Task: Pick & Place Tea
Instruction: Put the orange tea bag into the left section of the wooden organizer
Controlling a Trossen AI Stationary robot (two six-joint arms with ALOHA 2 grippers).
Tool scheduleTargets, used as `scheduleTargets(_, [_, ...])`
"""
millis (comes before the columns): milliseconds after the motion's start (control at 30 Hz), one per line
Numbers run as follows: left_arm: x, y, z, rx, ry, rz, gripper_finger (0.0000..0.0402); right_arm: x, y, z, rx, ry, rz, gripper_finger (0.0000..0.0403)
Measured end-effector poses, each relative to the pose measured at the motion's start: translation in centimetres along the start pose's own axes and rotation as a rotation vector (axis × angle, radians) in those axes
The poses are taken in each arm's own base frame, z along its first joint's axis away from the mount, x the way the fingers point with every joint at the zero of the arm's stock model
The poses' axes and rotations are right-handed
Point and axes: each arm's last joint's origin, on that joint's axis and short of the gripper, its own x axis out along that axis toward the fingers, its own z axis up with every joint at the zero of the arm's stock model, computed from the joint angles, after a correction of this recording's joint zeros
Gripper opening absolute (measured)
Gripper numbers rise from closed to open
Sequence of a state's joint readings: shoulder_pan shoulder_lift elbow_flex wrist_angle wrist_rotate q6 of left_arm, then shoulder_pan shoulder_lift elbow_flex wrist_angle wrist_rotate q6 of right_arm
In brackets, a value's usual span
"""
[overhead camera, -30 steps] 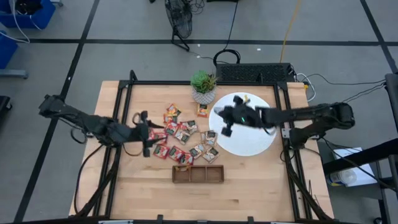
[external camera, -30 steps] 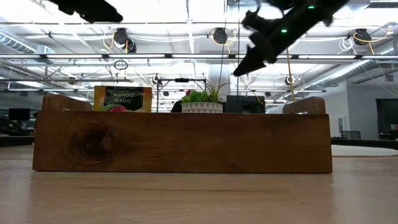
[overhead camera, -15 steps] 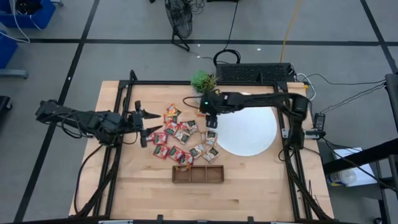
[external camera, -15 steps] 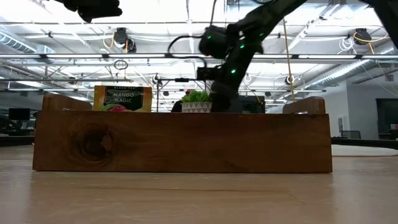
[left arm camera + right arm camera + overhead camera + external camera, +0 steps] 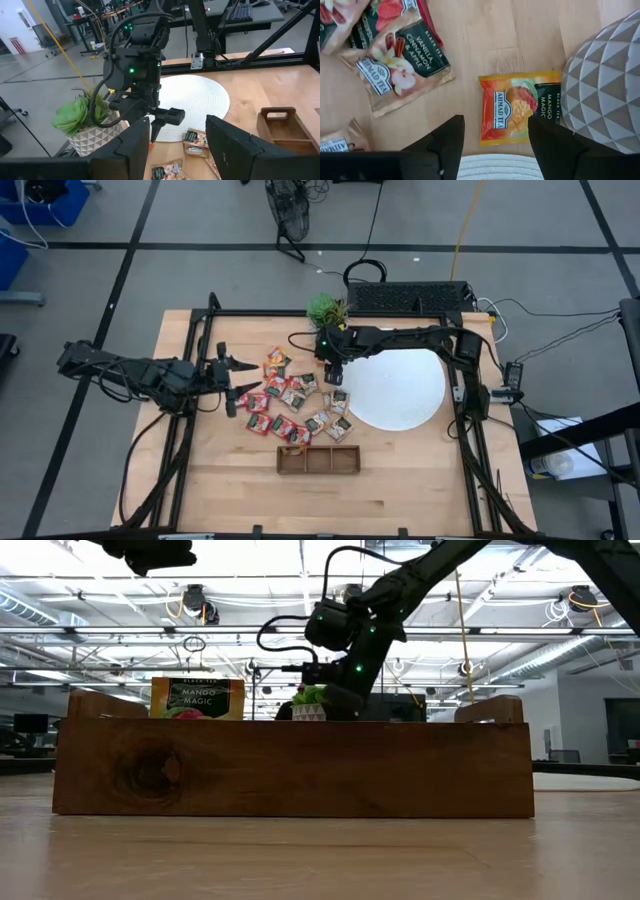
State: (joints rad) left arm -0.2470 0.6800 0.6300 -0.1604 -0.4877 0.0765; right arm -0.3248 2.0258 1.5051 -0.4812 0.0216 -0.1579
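The right hand hangs above the table with its two dark fingers spread and nothing between them. Directly beneath it lies an orange-yellow mango sachet, flat, square and glossy, printed with cut fruit. One edge of that sachet slips under the grey-and-white faceted pot of the small plant, so part of its print is hidden. Just off the hand's other side lies a pale vanilla, cinnamon and apple sachet, crinkled at its sealed edges. More sachets there are cut off by the frame.

The white woven disc spreads out behind the hand, toward its arm's base, and looks bare. From above, the rest of the tea sachets lie scattered between the two hands, mostly red, too small to read.

The left hand hovers at the far edge of that scatter, opposite the right hand, fingers parted and holding nothing.

In the low view the brown wooden tray spans most of the frame's width and blocks the table behind it. Only the top of one mango sachet shows above its wall, perhaps propped upright, though its base is hidden.
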Motion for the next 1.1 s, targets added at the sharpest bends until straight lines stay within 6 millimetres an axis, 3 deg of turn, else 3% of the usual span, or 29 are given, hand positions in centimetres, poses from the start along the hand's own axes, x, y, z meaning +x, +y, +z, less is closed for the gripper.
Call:
scheduleTargets(200, [0.0, 0.0, 0.0, -0.001, 0.000, 0.000, 0.0196, -0.8, 0.6, 0.5, -0.011, -0.039, 0.030, 0.0198])
scheduleTargets(333, [0.0, 0.0, 0.0, -0.002, 0.000, 0.001, 0.0195, -5.2, 1.2, 3.0, -0.077, -0.276, 0.002, 0.0175])
scheduleTargets(433, [0.0, 0.0, 0.0, -0.003, 0.000, 0.001, 0.0196, -9.3, 1.0, 5.3, -0.097, -0.591, -0.014, 0.0125])
scheduleTargets(533, [0.0, 0.0, 0.0, -0.003, 0.000, 0.001, 0.0196, -10.5, -0.3, 6.2, -0.097, -0.761, 0.096, 0.0031])
scheduleTargets(667, [0.0, 0.0, 0.0, -0.003, 0.000, 0.001, 0.0196, -7.7, -2.9, 5.7, -0.019, -0.675, 0.137, 0.0003])
scheduleTargets(800, [0.0, 0.0, 0.0, -0.003, 0.000, 0.001, 0.0196, -2.9, -4.6, 3.4, 0.046, -0.360, 0.180, 0.0000])
scheduleTargets(900, [0.0, 0.0, 0.0, -0.003, 0.000, 0.001, 0.0196, -2.1, -4.9, 2.4, 0.025, -0.222, 0.213, 0.0000])
scheduleTargets(1100, [0.0, 0.0, 0.0, -0.003, 0.000, 0.002, 0.0196, -0.9, -5.5, 1.0, 0.011, -0.103, 0.235, 0.0000])
